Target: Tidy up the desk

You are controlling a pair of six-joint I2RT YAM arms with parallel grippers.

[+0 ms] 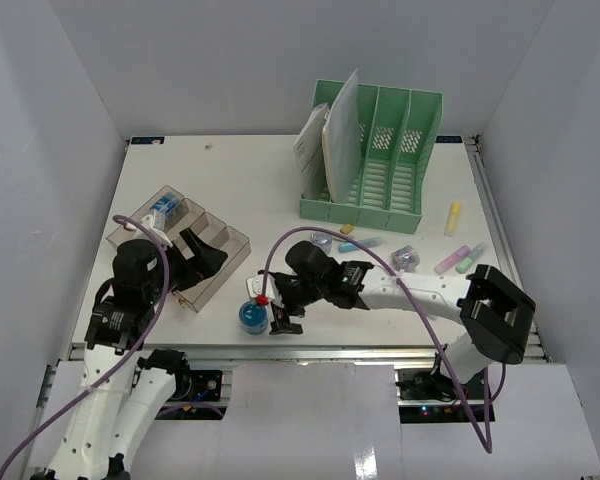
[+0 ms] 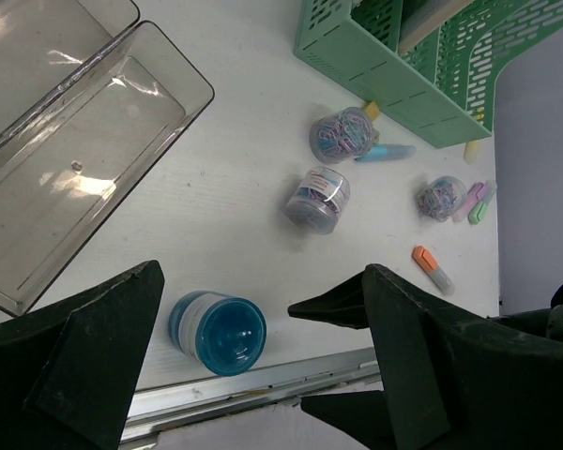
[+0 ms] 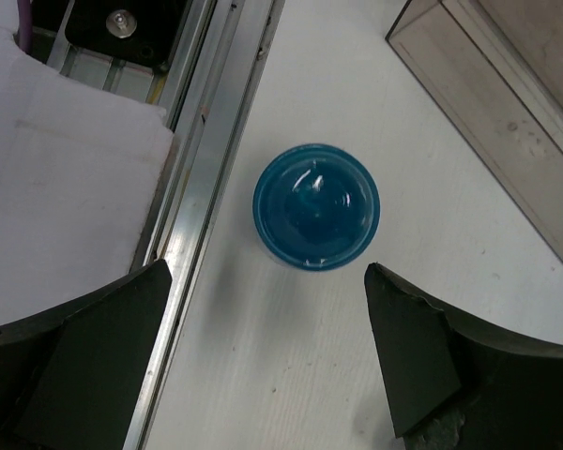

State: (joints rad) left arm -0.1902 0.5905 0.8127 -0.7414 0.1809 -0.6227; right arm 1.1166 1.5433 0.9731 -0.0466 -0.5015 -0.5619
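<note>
The desk (image 1: 230,190) is a large white tabletop with a metal rail (image 3: 192,216) along its near edge. A blue round tub (image 1: 251,316) stands by that rail. In the right wrist view the tub (image 3: 316,206) sits just ahead of my right gripper (image 3: 267,272), which is open and empty above the bare desk. In the top view the right gripper (image 1: 283,312) is close to the tub's right side. My left gripper (image 1: 202,255) is open and empty over the near end of the clear tray (image 1: 180,240). The left wrist view shows the tub (image 2: 218,333) below its jaws.
A green file rack (image 1: 380,170) with papers (image 1: 330,140) stands at the back. Three small jars of paper clips (image 2: 342,134) (image 2: 317,199) (image 2: 441,198) and several highlighters (image 1: 453,218) (image 1: 460,258) (image 2: 432,269) lie in front of it. The tray's far slot holds a blue item (image 1: 163,208).
</note>
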